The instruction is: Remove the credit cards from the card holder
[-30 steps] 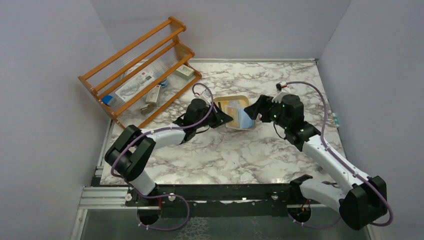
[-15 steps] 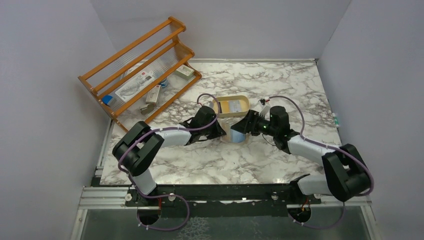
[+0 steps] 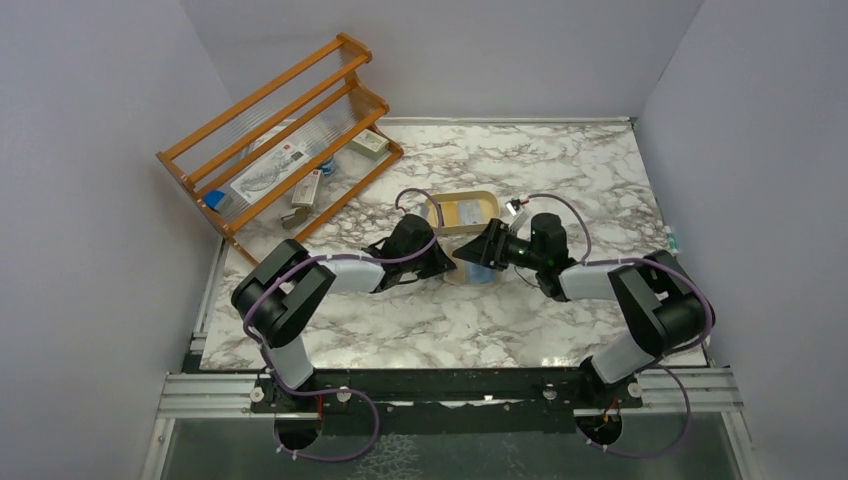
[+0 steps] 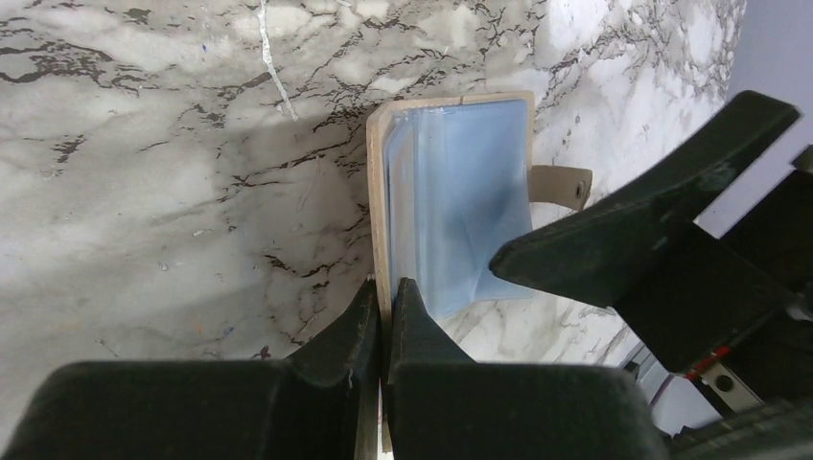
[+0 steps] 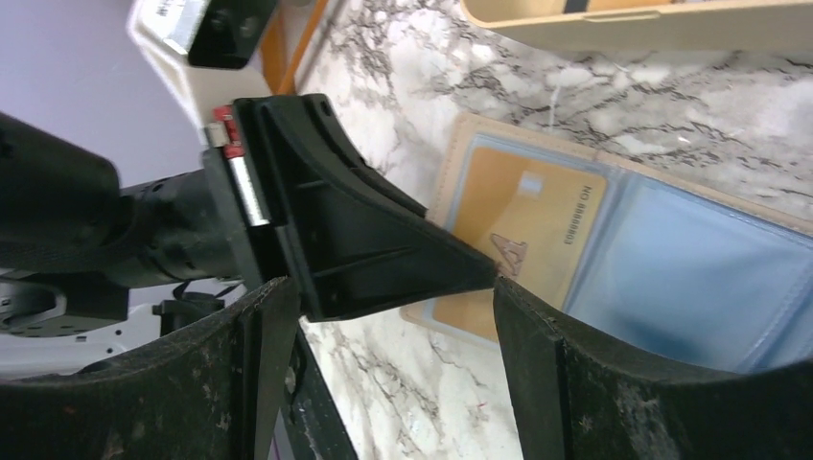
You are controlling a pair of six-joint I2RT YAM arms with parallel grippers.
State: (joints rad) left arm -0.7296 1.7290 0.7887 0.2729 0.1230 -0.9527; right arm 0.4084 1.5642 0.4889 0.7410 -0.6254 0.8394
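lying open on the marble table (image 3: 560, 170), the card holder (image 4: 451, 201) shows its light blue inside, just at 6 o'clock of the cream tray (image 3: 490, 196) in the top view. its tan snap tab (image 4: 561, 187) sticks out from the edge at 3 o'clock in the left wrist view.

the left gripper (image 4: 385, 292) reaches in from 9 o'clock in the top view. it is clenched on the tan outer edge of the card holder, which runs in between its two closed fingers.

the right gripper (image 3: 472, 256) comes from 3 o'clock, low over the blue inside. its fingers are spread wide and hold nothing. one finger tip sits over the blue lining in the left wrist view; whether it touches cannot be told.

in the right wrist view a yellow-orange credit card (image 5: 522, 240) sits inside a clear pocket of the card holder, partly hidden by the left gripper's finger.

flat pieces lie in the tray, too small to name. a wooden rack (image 3: 280, 140) stands at the table's 10 o'clock corner, well apart from the card holder.
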